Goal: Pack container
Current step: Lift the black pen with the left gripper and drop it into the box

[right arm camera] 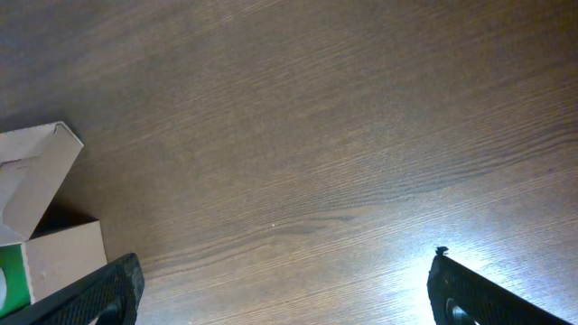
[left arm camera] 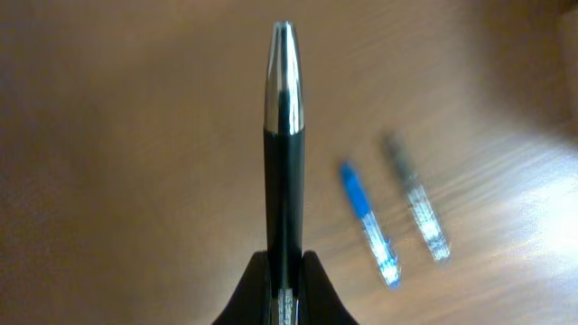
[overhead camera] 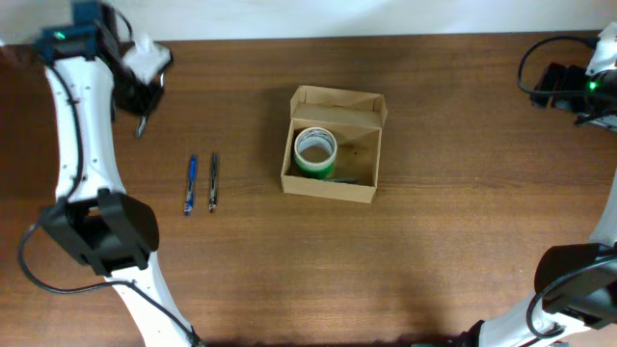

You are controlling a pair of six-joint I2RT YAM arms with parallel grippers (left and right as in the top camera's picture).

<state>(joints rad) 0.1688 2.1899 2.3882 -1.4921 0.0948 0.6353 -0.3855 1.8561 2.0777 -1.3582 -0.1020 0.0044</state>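
Clamped in the left claw (left arm camera: 285, 275), a black pen with a chrome tip (left arm camera: 284, 153) runs straight up the middle of the left wrist view. The two dark fingers (left arm camera: 246, 293) are closed tight on its barrel at the bottom edge of the frame. Right of it, blurred, a blue plastic pen (left arm camera: 368, 221) and a dark pen with a clear barrel (left arm camera: 417, 209) lie side by side on the brown wood-grain bench (left arm camera: 108, 135), close together but not touching.

From overhead these two pens sit left of centre, parallel, with open wood all round them. The left claw hangs in the upper left of the frame, near the bench's far edge and well apart from both pens.

The small tan-brown cardboard container (overhead camera: 329, 186) stands at the centre of the overhead frame, its hinged flap lid (overhead camera: 337, 100) folded back towards the top. A green roll of tape (overhead camera: 314, 151) lies flat in its left half. Open bench surrounds the container on every side.

The right claw (right arm camera: 284, 262) is spread wide and holds nothing, its fingers (right arm camera: 99, 293) in the two lower corners of the right wrist view. The container's corner and raised flap show at the left edge of that view. Overhead, this arm is at the upper right, well apart from the container.
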